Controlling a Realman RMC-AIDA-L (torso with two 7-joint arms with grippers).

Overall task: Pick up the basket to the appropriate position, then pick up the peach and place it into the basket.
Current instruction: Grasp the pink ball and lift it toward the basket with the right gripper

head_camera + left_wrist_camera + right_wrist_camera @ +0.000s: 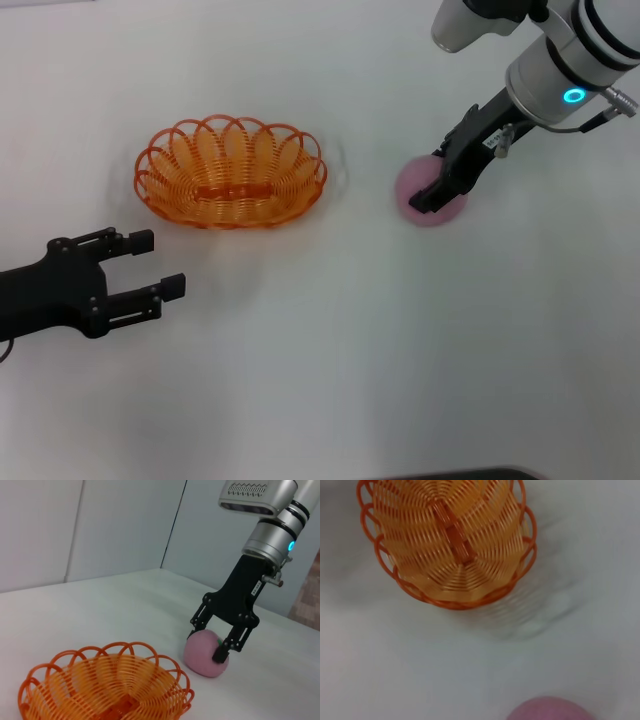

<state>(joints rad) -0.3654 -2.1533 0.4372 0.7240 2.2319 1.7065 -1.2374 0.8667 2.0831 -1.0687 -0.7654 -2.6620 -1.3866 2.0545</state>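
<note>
The right arm reaches down from the far right of the head view, its silver wrist with a lit blue ring angled toward the bench (320, 400), and its black right gripper (437, 196) sits low over the peach (428, 214). In the left wrist view the right gripper (216, 645) has its two fingers spread around the top of the peach (202, 655), one on each side; whether they press the peach or only bracket it cannot be told, and the peach rests on the bench. The peach is a round, soft pink ball with a small green mark near the top beside one fingertip. The left arm lies low at the near left, level with the bench, and its left gripper (152, 264) is spread apart, holding nothing, near the basket (232, 172) but not touching it. The basket is an oval of orange wire with a looped scalloped rim, standing upright on the bench, well apart from the peach.
</note>
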